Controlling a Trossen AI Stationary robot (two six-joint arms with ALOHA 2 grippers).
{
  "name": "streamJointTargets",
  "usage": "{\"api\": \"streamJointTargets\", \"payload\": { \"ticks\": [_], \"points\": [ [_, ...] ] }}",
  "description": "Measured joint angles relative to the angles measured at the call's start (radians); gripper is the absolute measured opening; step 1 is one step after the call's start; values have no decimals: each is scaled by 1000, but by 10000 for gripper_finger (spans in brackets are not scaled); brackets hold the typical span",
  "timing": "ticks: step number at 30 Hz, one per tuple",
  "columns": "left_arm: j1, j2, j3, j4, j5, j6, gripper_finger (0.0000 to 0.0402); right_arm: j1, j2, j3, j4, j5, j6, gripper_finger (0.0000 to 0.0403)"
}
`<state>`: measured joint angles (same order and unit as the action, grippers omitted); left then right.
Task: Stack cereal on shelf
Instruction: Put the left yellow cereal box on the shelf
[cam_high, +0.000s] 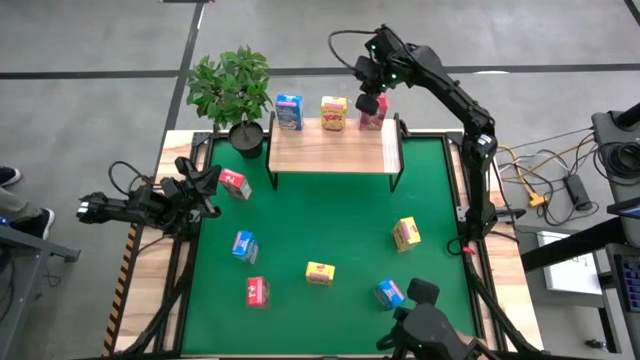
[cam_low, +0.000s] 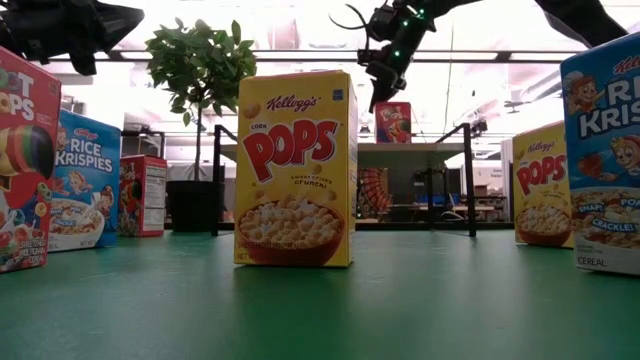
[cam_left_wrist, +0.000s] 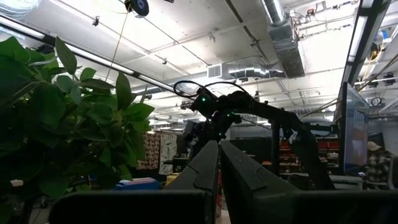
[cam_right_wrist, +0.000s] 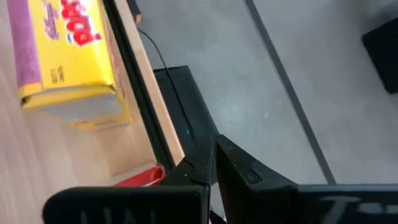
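Right end effector (cam_high: 371, 103) hangs closed and empty just above the red box (cam_high: 372, 117) on the shelf (cam_high: 330, 150). From above we see three boxes along the shelf's back edge and six on the worktop (cam_high: 330, 230). Its wrist view shows the yellow box (cam_right_wrist: 68, 56); the left end effector (cam_high: 205, 185), closed, waits at the left edge.

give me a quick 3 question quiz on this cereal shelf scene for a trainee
1. How many small cardboard cereal boxes stand on the light wooden shelf?
2. True or false: the right gripper is above the red box on the shelf.
3. Which is nearest the left gripper: A the red box on the green mat, B the yellow box, C the blue box?

Key: 1. three, blue, yellow, red. 2. true. 3. A.
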<state>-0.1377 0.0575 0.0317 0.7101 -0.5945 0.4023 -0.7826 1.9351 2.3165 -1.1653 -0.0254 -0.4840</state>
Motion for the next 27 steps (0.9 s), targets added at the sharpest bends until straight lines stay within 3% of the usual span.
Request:
{"api": "streamJointTargets", "payload": {
  "ticks": [9, 13, 21, 23, 27],
  "points": [
    [0, 0, 0, 0, 0, 0, 0, 68, -20, 39, 14, -60, 22, 9],
    [0, 0, 0, -1, 0, 0, 0, 139, -47, 39, 22, -129, 55, 9],
    [0, 0, 0, -1, 0, 0, 0, 297, -40, 20, -15, -129, 116, 9],
    [0, 0, 0, -1, 0, 0, 0, 337, -32, 0, -16, -89, 122, 9],
    [0, 0, 0, -1, 0, 0, 0, 418, -23, -78, -9, 131, 124, 9]
  ]
}}
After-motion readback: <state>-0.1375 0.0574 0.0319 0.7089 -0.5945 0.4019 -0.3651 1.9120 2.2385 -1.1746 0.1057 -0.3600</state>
